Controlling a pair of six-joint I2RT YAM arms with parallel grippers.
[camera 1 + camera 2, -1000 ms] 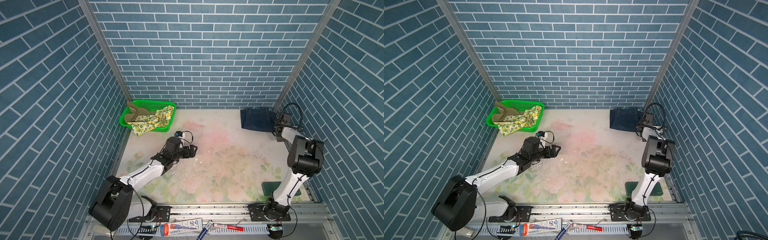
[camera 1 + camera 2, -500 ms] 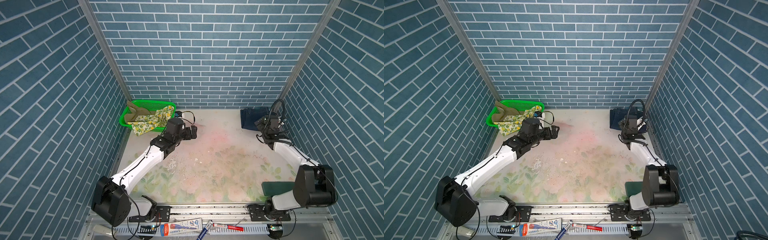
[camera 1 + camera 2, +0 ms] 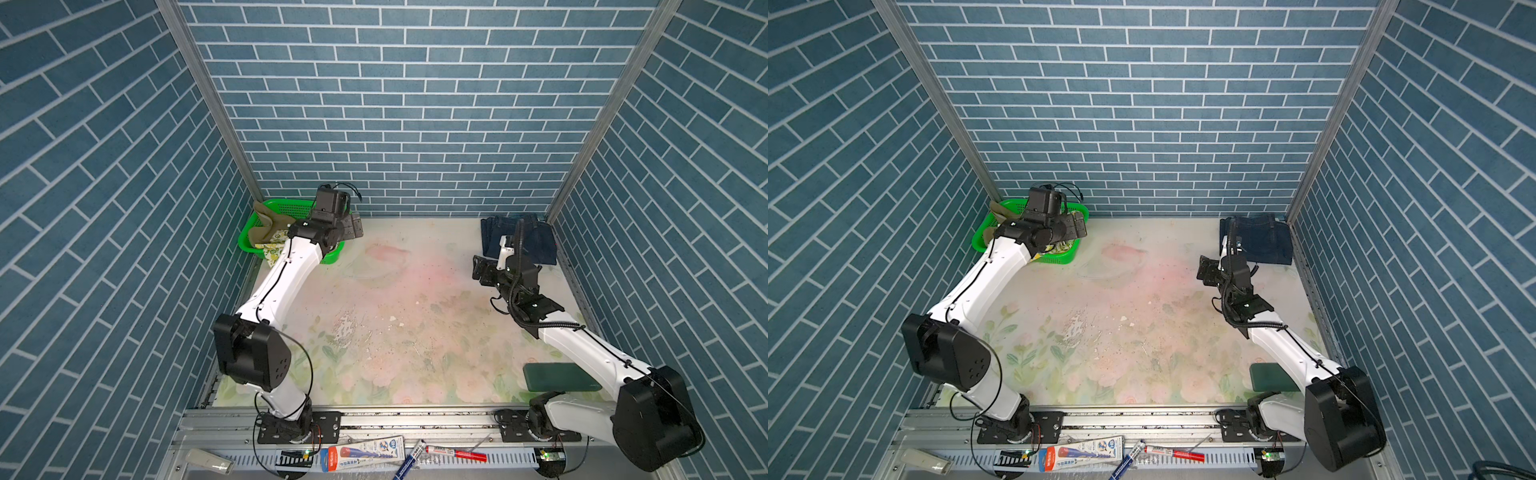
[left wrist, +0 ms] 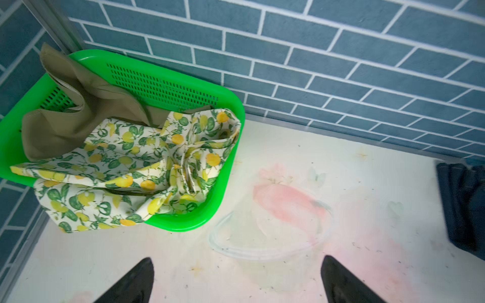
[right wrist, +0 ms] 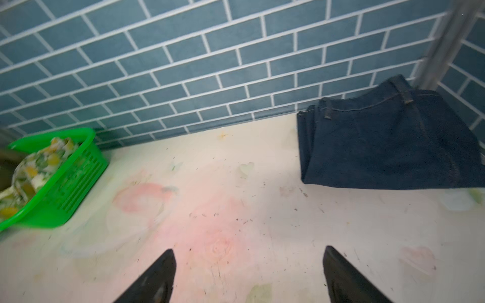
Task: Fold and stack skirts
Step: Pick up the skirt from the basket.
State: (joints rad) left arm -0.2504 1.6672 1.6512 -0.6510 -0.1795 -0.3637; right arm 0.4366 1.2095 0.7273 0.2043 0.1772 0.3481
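Floral tabletop (image 3: 415, 316) holds folded denim skirt (image 3: 538, 245), filled basket (image 4: 162, 84).

No text is reading clearly anywhere. A white, red and blue packet (image 3: 365, 451) is lying at the bottom centre of both top views (image 3: 1081, 453), its print showing too small to read.

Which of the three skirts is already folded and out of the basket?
The dark blue denim skirt: it lies folded by the far right corner, while the lemon-print skirt and khaki skirt sit crumpled in the green basket.
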